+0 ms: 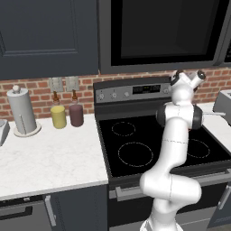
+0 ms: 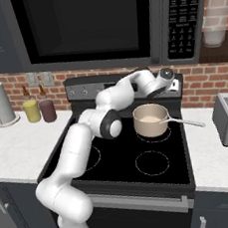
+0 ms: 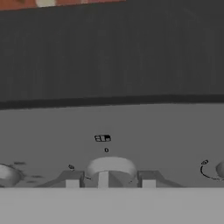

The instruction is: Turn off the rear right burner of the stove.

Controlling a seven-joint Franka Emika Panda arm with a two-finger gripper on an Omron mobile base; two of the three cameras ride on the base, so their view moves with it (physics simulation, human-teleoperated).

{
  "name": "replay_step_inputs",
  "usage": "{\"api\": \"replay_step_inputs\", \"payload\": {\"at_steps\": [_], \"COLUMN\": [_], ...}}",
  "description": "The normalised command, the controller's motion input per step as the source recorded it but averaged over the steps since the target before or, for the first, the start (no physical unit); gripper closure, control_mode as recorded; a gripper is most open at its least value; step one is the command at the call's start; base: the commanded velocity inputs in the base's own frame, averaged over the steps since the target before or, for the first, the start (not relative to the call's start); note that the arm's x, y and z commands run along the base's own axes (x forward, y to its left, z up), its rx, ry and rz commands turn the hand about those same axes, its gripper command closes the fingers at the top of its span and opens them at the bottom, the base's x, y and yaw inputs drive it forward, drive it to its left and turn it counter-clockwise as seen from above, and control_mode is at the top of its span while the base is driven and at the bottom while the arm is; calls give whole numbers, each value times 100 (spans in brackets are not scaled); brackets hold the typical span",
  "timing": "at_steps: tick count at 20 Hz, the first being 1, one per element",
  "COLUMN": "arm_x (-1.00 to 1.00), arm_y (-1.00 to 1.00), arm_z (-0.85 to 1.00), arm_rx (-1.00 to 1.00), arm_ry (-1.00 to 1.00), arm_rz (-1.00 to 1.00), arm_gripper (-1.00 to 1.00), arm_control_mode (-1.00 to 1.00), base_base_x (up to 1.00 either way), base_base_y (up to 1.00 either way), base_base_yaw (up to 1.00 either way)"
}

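1. Stove point(image 2: 116, 158): black glass top with white rings, grey back panel point(image 3: 131, 127) carrying small round knobs below the microwave point(image 2: 85, 24).
2. Rear right burner point(image 2: 153, 134): at the back right of the top, just under the right end of the panel. A pot point(image 2: 150, 119) with a long handle sits on it, so the zone itself is largely hidden.
3. Gripper point(image 3: 110, 180): pressed up to the right end of the panel. In the hand view a knob point(image 3: 110, 168) lies between the two fingertips point(image 3: 72, 180), one tip on each flank. The jaws appear closed around it or very nearly so; actual contact cannot be confirmed.
4. Handling, by judgement: the knob is small, rigid, smooth and fixed on a shaft. It will not lift or deform; it only rotates. A smooth round rim may slip under a light pinch.
5. Hold point, by judgement: opposite sides of the rim, fingers square to the panel, then twist about the knob's axis.
6. Risk: neighbouring knobs point(image 3: 8, 174) sit near on either side.
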Motion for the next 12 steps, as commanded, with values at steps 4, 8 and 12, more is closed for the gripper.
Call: {"api": "replay_step_inputs", "payload": {"at_steps": [4, 8, 12], "arm_x": [3, 1, 0], "arm_y": [0, 0, 0], "arm_z": [0, 0, 0], "arm_rx": [23, 21, 15], "arm_ry": [13, 10, 1], "arm_rz": [0, 0, 0], "arm_gripper": [100, 100, 100], "arm_control_mode": [-100, -100, -100], "base_base_x": [0, 0, 0], "base_base_y": [0, 0, 0], "base_base_yaw": [0, 0, 0]}}
